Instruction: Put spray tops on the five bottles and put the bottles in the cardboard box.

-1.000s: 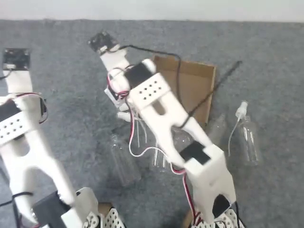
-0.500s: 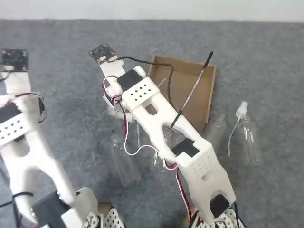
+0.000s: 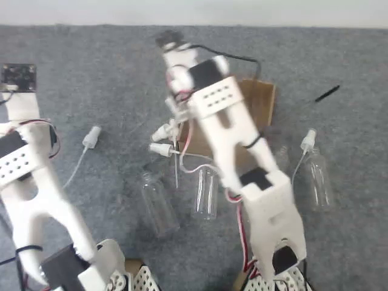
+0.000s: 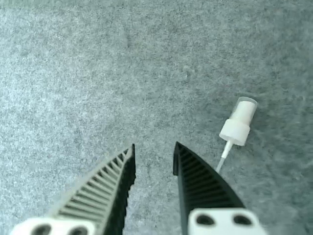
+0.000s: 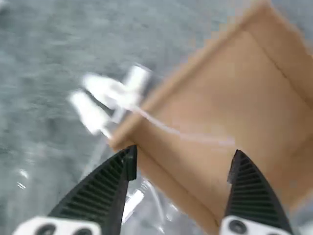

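Tubing (image 5: pixel 186 134), in right wrist view, trails into cardboard box (image 5: pixel 259 83).

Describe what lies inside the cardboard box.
In the right wrist view, the cardboard box shows bare floor and one thin white tube reaching in over its wall from a spray top outside. In the high view the right arm covers most of the box, hiding the rest.

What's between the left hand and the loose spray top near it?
Only bare grey carpet lies between the left hand and the spray top, per the left wrist view.
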Controlling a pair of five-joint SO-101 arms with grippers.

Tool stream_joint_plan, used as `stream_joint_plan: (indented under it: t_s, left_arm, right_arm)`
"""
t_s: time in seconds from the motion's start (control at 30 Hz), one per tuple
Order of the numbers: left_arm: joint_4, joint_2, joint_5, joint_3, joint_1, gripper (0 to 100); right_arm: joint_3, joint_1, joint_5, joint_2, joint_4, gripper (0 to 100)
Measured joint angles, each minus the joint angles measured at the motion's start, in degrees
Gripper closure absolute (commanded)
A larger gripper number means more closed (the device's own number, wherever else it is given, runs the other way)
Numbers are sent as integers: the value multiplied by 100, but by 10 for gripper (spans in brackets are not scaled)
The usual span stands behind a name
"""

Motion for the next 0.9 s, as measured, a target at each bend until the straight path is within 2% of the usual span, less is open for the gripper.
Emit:
stream_joint_plan:
  t_s: [0.13, 0.27, 0.4, 0.5, 0.63, 0.9]
  left_arm:
    - [18, 0, -176, 0, 0, 880]
    - [18, 0, -255, 0, 9, 880]
    - [18, 0, -264, 0, 0, 880]
    - [18, 0, -264, 0, 0, 880]
    - [18, 0, -264, 185, 9, 880]
    - [18, 0, -264, 185, 0, 880]
  right_arm:
    - [1495, 642, 589, -1152, 0, 737]
    - [2699, 1890, 1099, -2347, 0, 736]
    - [2840, 3297, 1468, -2699, -44, 735]
    - [2884, 3965, 1618, -2567, -290, 735]
    - [2884, 4325, 1626, -1802, -774, 737]
    - [2892, 4343, 1143, -396, -1890, 738]
